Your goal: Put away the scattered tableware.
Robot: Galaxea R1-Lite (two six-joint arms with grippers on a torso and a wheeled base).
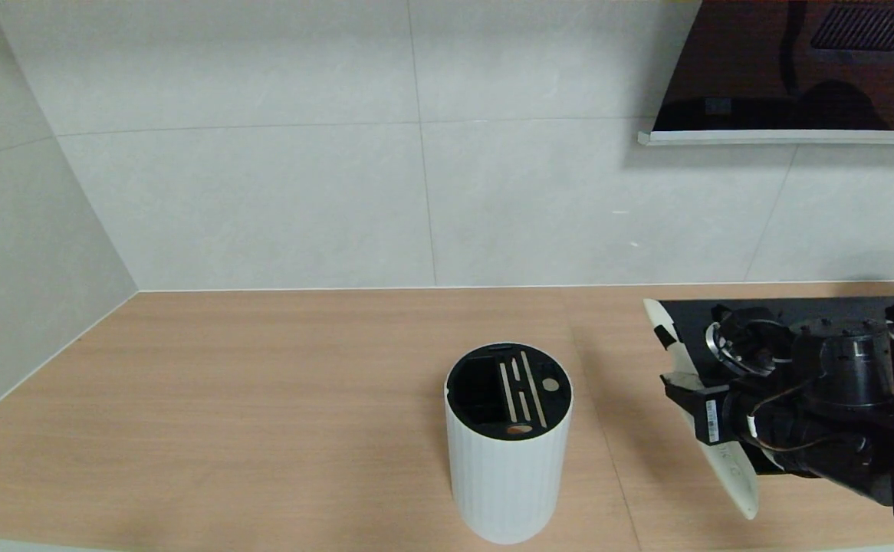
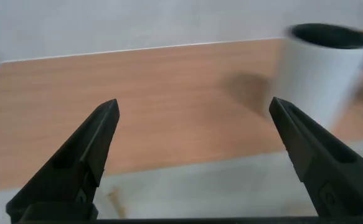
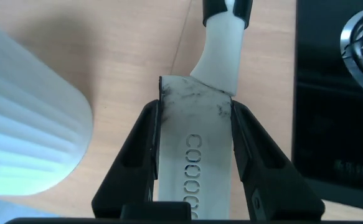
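Right gripper [image 3: 195,109] tight on one white utensil [image 1: 729,468]; left gripper [image 2: 193,106] wide; one ribbed holder [image 1: 508,468] nearby.

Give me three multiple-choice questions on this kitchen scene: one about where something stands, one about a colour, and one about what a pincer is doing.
1. Where does the ribbed holder stand?
A. on the wooden counter
B. on a shelf
C. in a sink

2. What colour is the holder's slotted top?
A. black
B. red
C. green

3. What is the state of the right pincer?
A. open and empty
B. shut on the white knife
C. shut on a spoon

Answers: 1 A, the holder's base rests on the wood. 2 A, the top face with its slots is black above white walls. 3 B, both fingers press against the knife's long edges.
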